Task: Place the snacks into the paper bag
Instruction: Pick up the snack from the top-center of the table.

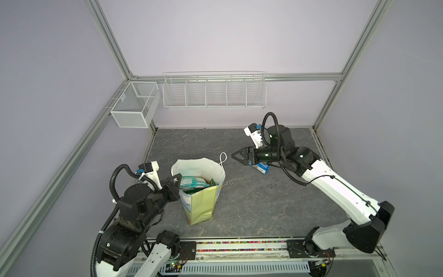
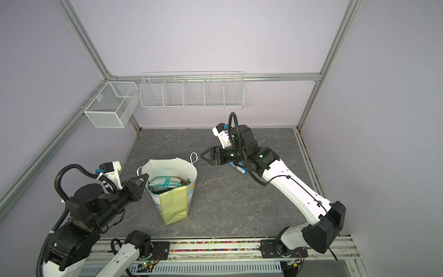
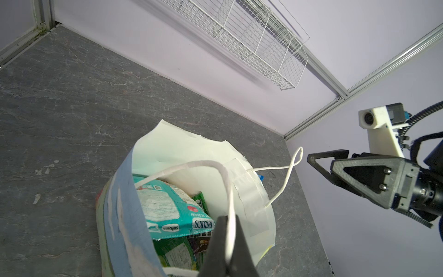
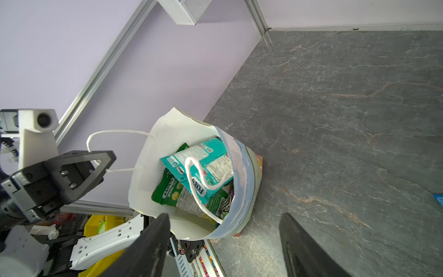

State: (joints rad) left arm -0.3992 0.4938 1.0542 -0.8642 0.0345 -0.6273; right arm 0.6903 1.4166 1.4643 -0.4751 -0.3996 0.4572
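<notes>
Snacks (image 4: 199, 167) in paper bag (image 1: 201, 203), blue packet (image 1: 263, 169) at its 3 o'clock.
Left gripper (image 3: 229, 223) pinches the cord handle (image 3: 225, 177); right gripper (image 1: 237, 156), spread and empty, is not yet squarely over the packet.

"FOX'S" on teal packet (image 4: 208, 167)
</notes>
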